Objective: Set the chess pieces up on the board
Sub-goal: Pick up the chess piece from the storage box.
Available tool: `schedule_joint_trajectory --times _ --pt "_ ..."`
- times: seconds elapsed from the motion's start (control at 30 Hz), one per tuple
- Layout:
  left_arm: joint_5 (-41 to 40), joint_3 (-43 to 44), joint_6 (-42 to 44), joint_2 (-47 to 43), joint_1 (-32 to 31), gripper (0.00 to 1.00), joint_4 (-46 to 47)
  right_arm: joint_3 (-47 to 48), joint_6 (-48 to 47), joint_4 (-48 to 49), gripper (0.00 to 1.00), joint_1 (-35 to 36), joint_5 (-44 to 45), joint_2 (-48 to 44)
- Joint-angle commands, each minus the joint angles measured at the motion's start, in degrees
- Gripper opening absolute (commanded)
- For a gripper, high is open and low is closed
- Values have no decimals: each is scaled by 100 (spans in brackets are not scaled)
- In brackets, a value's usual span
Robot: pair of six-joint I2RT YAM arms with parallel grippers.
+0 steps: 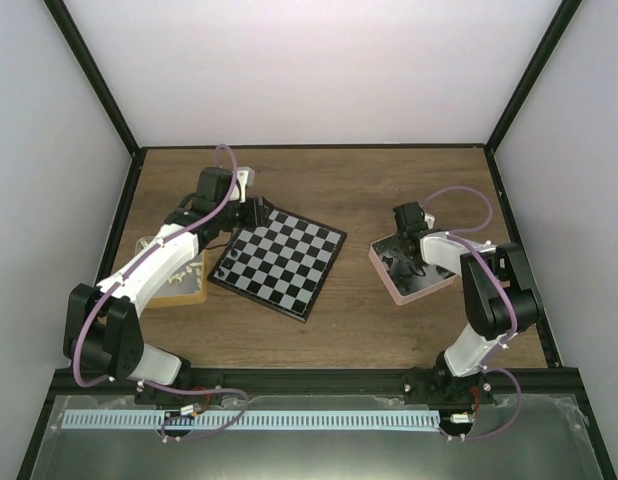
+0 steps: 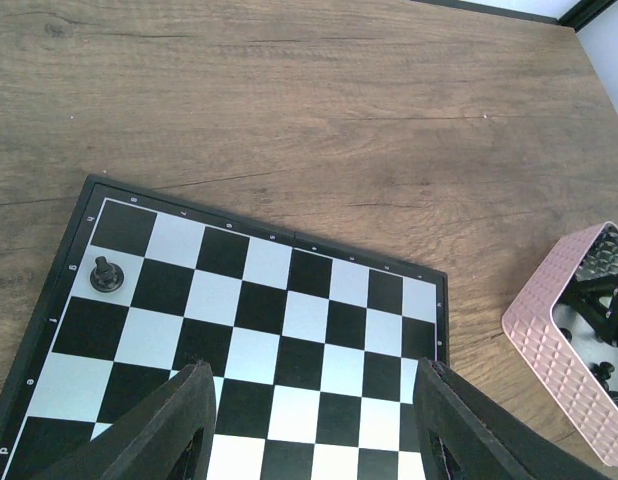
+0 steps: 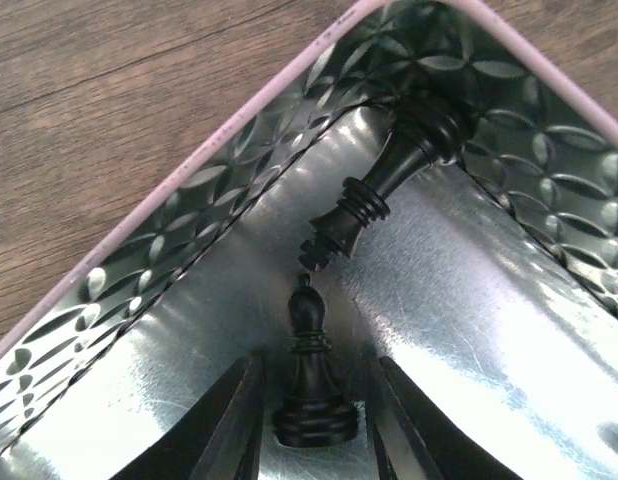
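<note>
The board (image 1: 279,262) lies tilted at mid table, and one black pawn (image 2: 106,273) stands near its left edge. My left gripper (image 2: 309,375) hovers open above the board's far corner (image 1: 251,212), holding nothing. My right gripper (image 3: 314,370) is down inside the pink tray (image 3: 189,165), at the right of the table (image 1: 404,262). A black bishop (image 3: 309,350) lies between its fingers, its base flanked closely with thin gaps on both sides. A black king (image 3: 374,195) lies on its side just beyond the bishop, in the tray's corner.
A tan tray (image 1: 184,292) sits left of the board, partly under my left arm. The pink tray (image 2: 549,300) holds more black pieces. Black frame rails bound the wooden table on the left, right and back.
</note>
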Motion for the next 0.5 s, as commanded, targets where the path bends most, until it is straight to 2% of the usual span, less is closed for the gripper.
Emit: schedule_joint_trajectory --times 0.0,0.17,0.33,0.47 --pt "68 -54 53 -28 15 56 108 82 -102 49 27 -50 34 31" --pt "77 -62 37 -54 18 56 105 77 -133 59 17 -49 -48 -45" --pt "190 -57 -6 -138 17 56 153 -2 -267 136 16 -41 -329 -542" --pt "568 -130 -11 -356 13 57 433 -381 -617 772 16 -44 -1182 -1470"
